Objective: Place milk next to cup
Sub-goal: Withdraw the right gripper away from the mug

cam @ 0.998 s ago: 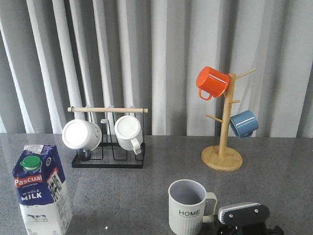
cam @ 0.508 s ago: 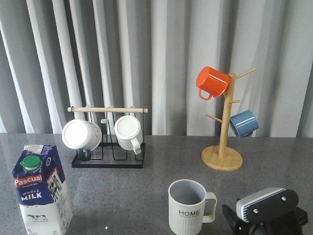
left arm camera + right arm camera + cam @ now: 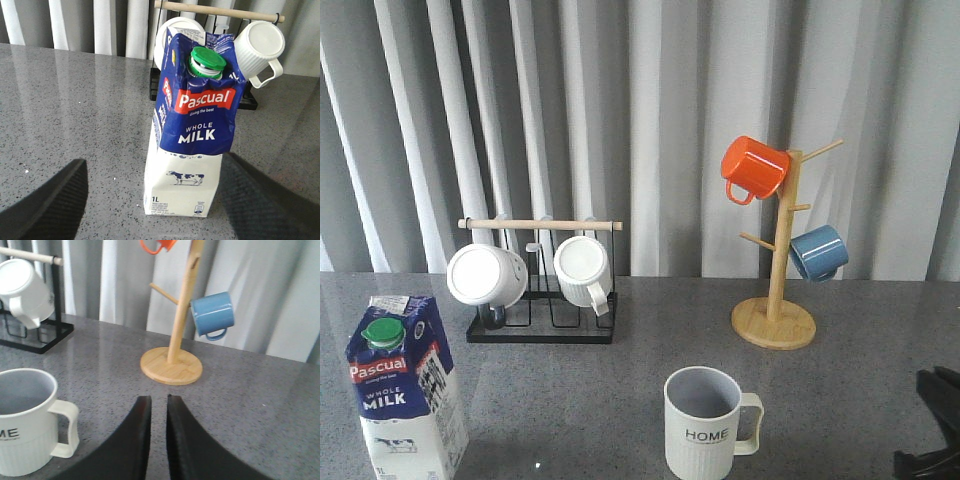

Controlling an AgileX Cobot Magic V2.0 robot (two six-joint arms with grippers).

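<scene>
The milk [image 3: 405, 385] stood upright on the grey table [image 3: 570, 390], well apart from the cup [image 3: 704, 423] on the side away from the cup's handle, with bare tabletop between them. Nothing was gripping the carton — the step in hand looked like the approach to the pick, not yet the carry.

In the left wrist view the left gripper [image 3: 150, 210] was spread wide, its two dark fingers [image 3: 55, 200] flanking the milk [image 3: 192, 130] on either side without touching it; the carton sat between them and a little beyond, green cap [image 3: 209, 60] facing the camera. The arm did not show in the front view.

The right gripper [image 3: 155, 435] was clenched on nothing, its fingers nearly together with only a thin slit between, pointing toward the wooden mug tree [image 3: 175, 335]. The cup [image 3: 27, 420] lay beside it, handle toward the gripper; in the front view only a dark part of this arm [image 3: 935, 425] showed, on the cup's handle side.

By my reading, the next move called for the left gripper to advance until the carton's body lay between the fingers, close at mid-height — the tall carton could tip if pushed near the top — then lift and carry it toward the cup, setting it down just beside the cup's plain side without knocking the cup.
</scene>
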